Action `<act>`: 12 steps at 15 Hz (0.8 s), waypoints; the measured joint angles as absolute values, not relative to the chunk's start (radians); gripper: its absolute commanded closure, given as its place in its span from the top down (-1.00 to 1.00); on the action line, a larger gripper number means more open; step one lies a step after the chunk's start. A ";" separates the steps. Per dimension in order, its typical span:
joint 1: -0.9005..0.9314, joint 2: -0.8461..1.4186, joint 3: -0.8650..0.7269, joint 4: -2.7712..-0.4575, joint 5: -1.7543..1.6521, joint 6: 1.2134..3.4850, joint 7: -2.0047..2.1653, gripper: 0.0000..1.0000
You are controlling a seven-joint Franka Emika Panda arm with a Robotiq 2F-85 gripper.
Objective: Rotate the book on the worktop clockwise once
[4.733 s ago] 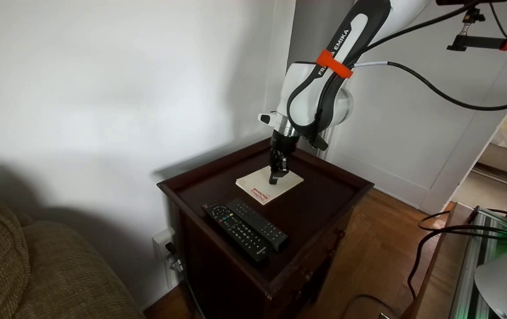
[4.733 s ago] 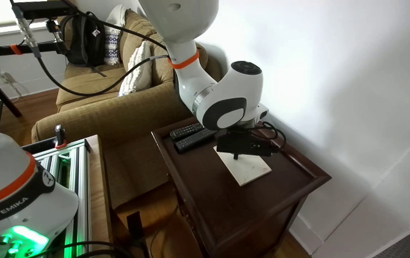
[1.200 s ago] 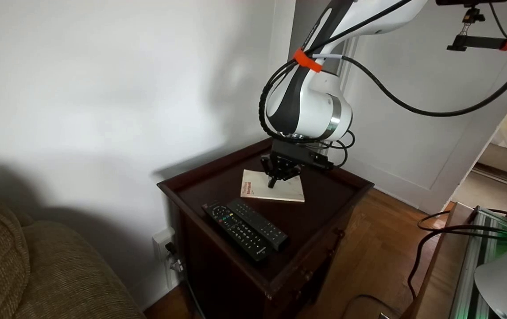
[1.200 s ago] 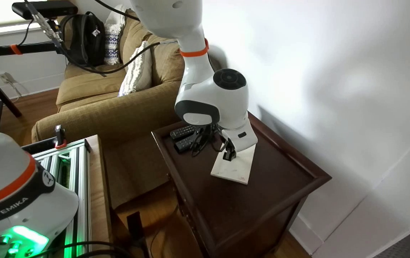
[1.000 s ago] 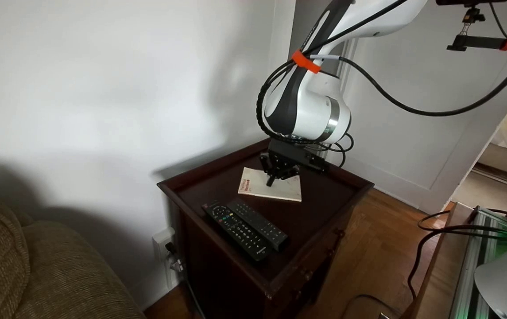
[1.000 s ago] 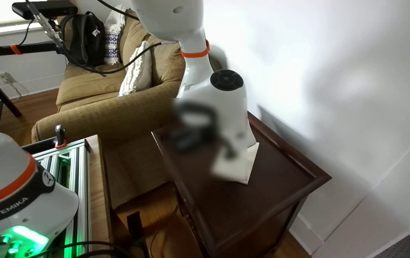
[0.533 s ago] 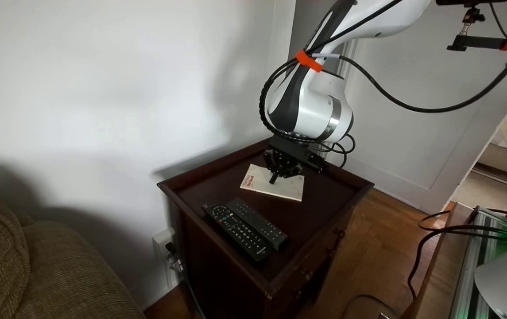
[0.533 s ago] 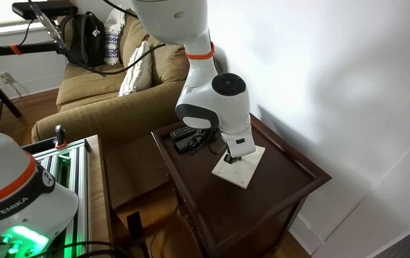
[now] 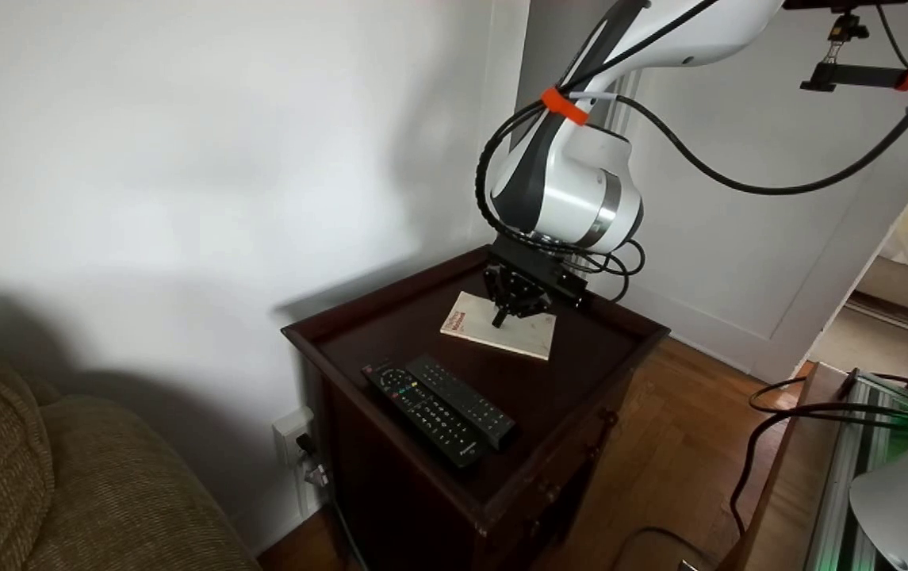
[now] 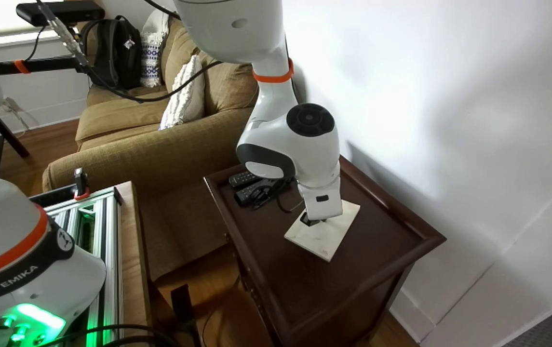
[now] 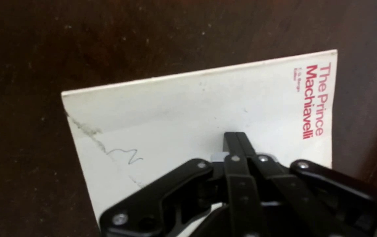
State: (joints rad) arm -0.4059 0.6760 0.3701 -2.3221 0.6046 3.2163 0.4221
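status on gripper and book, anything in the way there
Gripper shut over book, contact unclear. Book flat on worktop. Two remotes nearby, apart from book, probably no obstacle.

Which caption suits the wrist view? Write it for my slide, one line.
Closed gripper over a cream-white book with the red title The Prince, lying on the dark worktop.

Dark brown shiny wood counter, raised rim. Cream book flat near middle, red words at one end. Black remote with colored buttons near edge; other black remote just beside.
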 measured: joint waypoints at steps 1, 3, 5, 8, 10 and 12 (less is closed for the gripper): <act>-0.410 0.676 0.373 -2.324 0.606 3.216 0.430 -1.00; -0.443 0.681 0.405 -2.328 0.606 3.235 0.429 -1.00; -0.511 0.688 0.488 -2.329 0.595 3.289 0.400 -1.00; -0.606 0.677 0.625 -2.333 0.534 3.344 0.331 -1.00; -0.655 0.663 0.693 -2.343 0.479 3.329 0.285 -1.00; -0.689 0.644 0.717 -2.355 0.398 3.263 0.272 -1.00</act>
